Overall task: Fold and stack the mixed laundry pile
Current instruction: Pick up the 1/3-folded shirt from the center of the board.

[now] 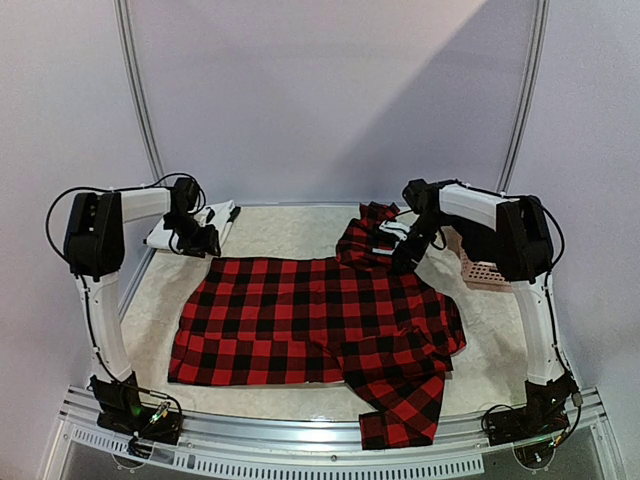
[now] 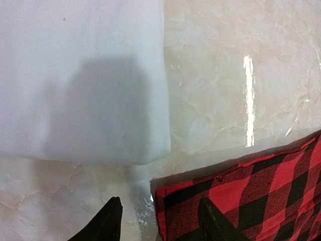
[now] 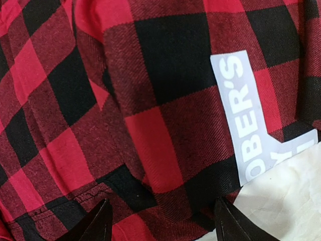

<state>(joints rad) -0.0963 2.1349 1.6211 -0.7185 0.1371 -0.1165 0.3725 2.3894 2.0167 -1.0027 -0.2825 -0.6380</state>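
Bench [image 1: 150,300]: pale, stone-patterned and glossy, with both arms reaching in from the sides.

Red-and-black checked flannel shirt [image 1: 310,320]: the biggest piece. I see it spread flat across the middle of the bench. One sleeve [image 1: 400,410] is folded down to the near rail on the right. The collar end is bunched up at the far right, under the right arm.

White cloth [image 1: 160,235]: folded into a flat rectangle at the far left corner. It lies just beside the shirt's far left corner but does not touch it. The left wrist view shows a bare strip of bench between the white cloth [image 2: 80,80] and the shirt [image 2: 251,201].

Pink perforated basket [image 1: 485,270]: far right, mostly hidden behind the right arm.

Left end effector [image 1: 205,245]: it hangs over the gap between cloth and shirt. From the left wrist, the end effector [image 2: 159,203] has its fingers spread with nothing between them. One tip is over bare bench, the other over the shirt's corner.

Right end effector [image 1: 405,260]: over the bunched collar area. In the right wrist view the end effector [image 3: 161,206] has its fingers spread above the shirt [image 3: 125,125] and is pinching nothing. I cannot tell whether the tips touch the fabric.

White label [image 3: 241,115]: on the shirt, reading "OBER'S" in part.
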